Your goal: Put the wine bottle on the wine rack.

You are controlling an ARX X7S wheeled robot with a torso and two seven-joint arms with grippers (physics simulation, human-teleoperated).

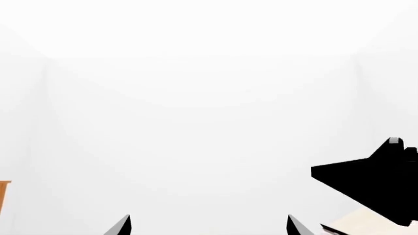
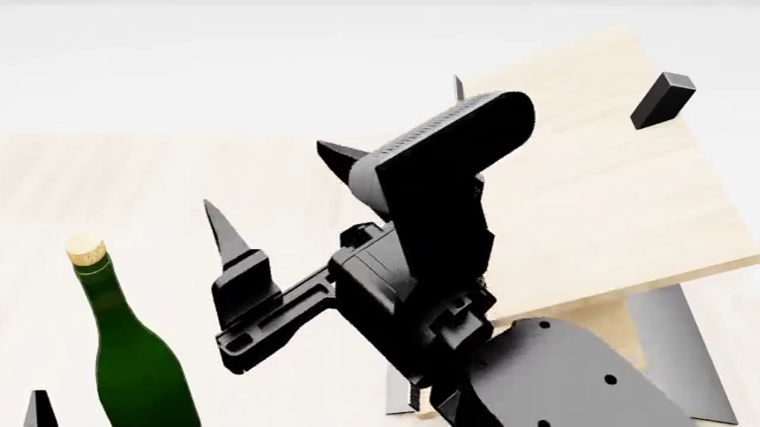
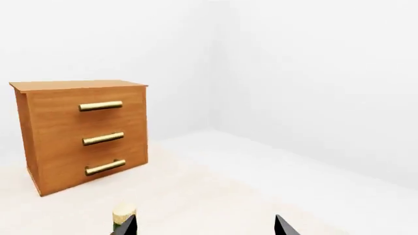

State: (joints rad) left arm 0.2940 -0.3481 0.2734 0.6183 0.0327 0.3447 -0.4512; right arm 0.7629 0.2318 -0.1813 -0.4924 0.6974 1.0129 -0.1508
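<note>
Bottle (image 2: 128,356), dark green with a tan cork (image 2: 84,250), stands upright on the pale table (image 2: 142,178) at the far left of the head view, its base cut off by the frame edge. Beside it, at the lower left corner, a single black fingertip (image 2: 41,407) rises into view; it belongs to the left gripper (image 1: 209,226), whose wrist view shows two black fingertips set wide apart with only white wall between them, so this gripper is released and holds nothing. Centre of the head view: the right arm (image 2: 416,294), black, raised over the table, ending in the right gripper (image 2: 276,197). Its two pointed fingers stand apart, nothing between them; the right wrist view confirms the gap, with the cork just beside one fingertip (image 3: 126,226) but not between the pair. That view also shows a brown cabinet (image 3: 85,134) with three brass handles, standing on the table well behind the cork. Right of the head view: rack (image 2: 594,187), a slanted pale-wood board with a black peg (image 2: 661,99) near its upper edge, on a grey metal base (image 2: 683,356). Bottle and rack are well apart, the right arm between them.
</note>
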